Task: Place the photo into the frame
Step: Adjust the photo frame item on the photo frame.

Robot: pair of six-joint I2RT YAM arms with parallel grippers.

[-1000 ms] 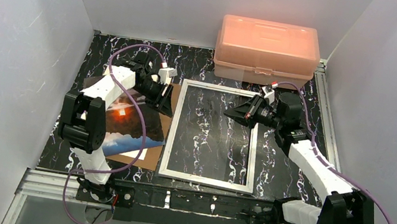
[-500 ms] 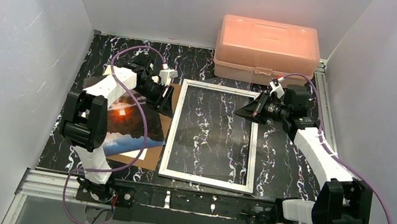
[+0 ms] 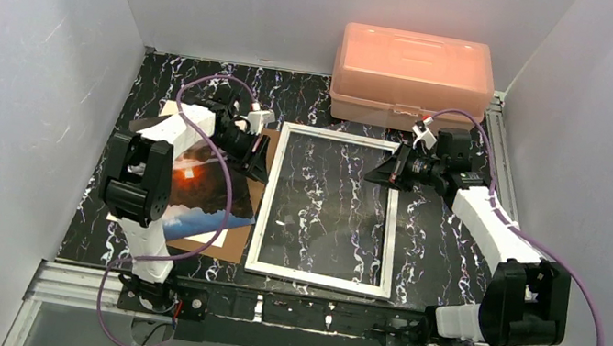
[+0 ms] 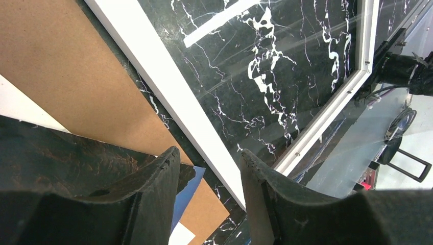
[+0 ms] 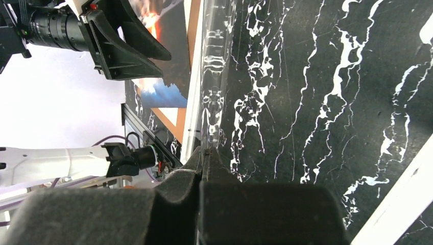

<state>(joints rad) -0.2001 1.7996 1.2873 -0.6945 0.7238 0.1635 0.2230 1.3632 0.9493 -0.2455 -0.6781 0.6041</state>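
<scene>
Photo lies flat and face up just left of the frame, resting on the brown backing board. Its right edge is close to the frame's left rail but not over it. Nothing of it is inside the frame yet, so I judge the real work is not yet done.

My left gripper hangs over the photo's corner nearest the frame's far-left corner. Its jaws are parted, and the wrist view shows only the board, the photo's blue corner, the black table and the white rail in the gap, so it holds nothing. My right gripper sits above the opening near the frame's far-right corner. Its jaws are pressed together, and a clear plastic sheet is pinched in them.

My worries, working out from the print:
- The print is glossy and flush against the board, so a finger may skate over it or drag photo and board together.
- A pinch on one corner could crease the print.
- If I slide it across, its leading edge may catch on the raised left rail and buckle.
- The frame looks unpinned, so a nudge could push it toward the pink box beyond its far side.
- The clear sheet is low enough that a careless dip could knock it on the frame.
</scene>
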